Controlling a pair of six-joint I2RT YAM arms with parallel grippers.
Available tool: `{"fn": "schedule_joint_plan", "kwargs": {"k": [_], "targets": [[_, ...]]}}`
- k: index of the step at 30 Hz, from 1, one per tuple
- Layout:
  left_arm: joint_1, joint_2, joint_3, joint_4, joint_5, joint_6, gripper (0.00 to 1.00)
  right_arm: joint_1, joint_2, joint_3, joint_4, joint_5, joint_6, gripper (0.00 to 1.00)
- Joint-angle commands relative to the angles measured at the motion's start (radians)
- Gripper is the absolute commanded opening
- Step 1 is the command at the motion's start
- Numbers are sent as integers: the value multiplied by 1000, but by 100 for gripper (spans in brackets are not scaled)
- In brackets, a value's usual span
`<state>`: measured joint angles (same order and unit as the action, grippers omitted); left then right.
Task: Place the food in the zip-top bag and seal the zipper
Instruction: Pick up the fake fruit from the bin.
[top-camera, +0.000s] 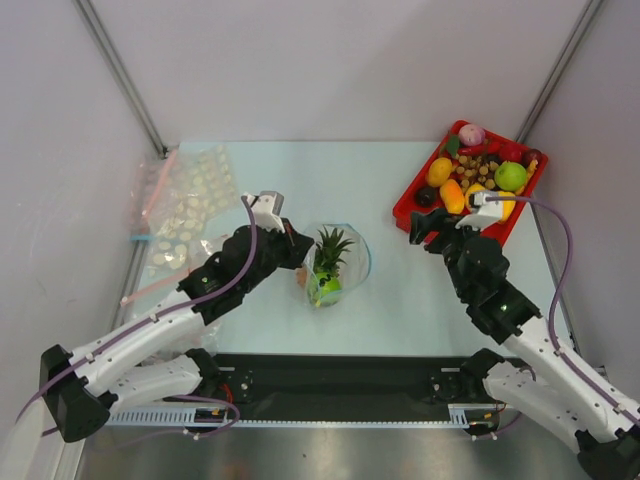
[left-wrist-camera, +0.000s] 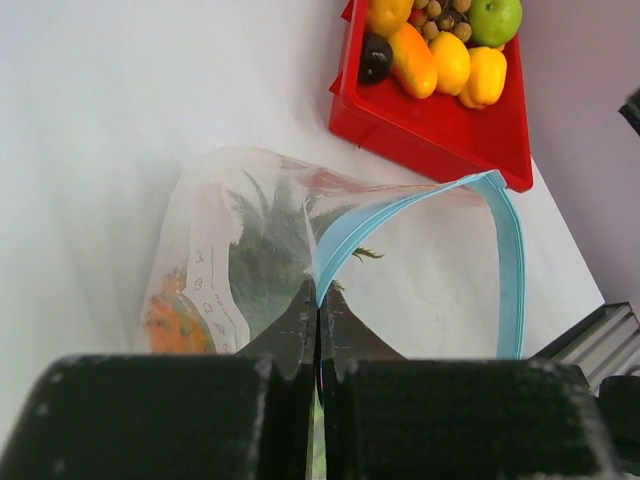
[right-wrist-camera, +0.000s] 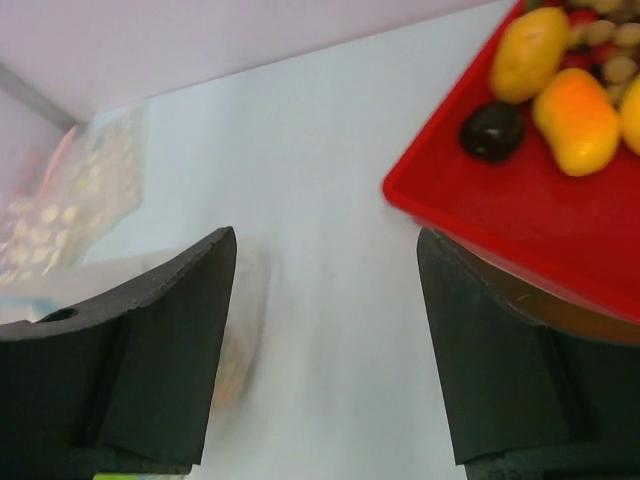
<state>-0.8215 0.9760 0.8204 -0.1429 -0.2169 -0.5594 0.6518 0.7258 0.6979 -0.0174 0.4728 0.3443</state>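
Zip-top bag (left-wrist-camera: 440, 290) seems limp and slick; the left gripper (left-wrist-camera: 318, 300) clenches its stiffer zipper (left-wrist-camera: 512, 260), the right gripper (right-wrist-camera: 325, 250) gapes empty.

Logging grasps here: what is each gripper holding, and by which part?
The left gripper pinches the zip-top bag at its light-blue zipper. The right gripper is open, holding nothing.
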Motion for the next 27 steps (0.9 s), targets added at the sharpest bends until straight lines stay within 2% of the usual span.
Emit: {"fn": "schedule_joint_plan", "kwargs": {"k": [1, 3, 4, 8, 16, 27], "targets": [[7, -33, 6, 22, -41, 1, 0, -130, 69, 32, -44, -12, 88, 78], [7, -37, 6, 22, -35, 6, 0, -200, 156, 51, -61, -80, 142, 80], [7, -42, 6, 23, -29, 7, 0, -274, 188, 58, -64, -109, 160, 81], [7, -43, 3, 32, -3, 6, 0, -405, 368, 138, -72, -233, 222, 86], [7, -60, -10, 49, 21, 3, 0, -481, 731, 294, -1, -249, 275, 99], [7, -46, -10, 55, 21, -2, 0, -552, 1130, 551, 54, -307, 399, 98]]}}
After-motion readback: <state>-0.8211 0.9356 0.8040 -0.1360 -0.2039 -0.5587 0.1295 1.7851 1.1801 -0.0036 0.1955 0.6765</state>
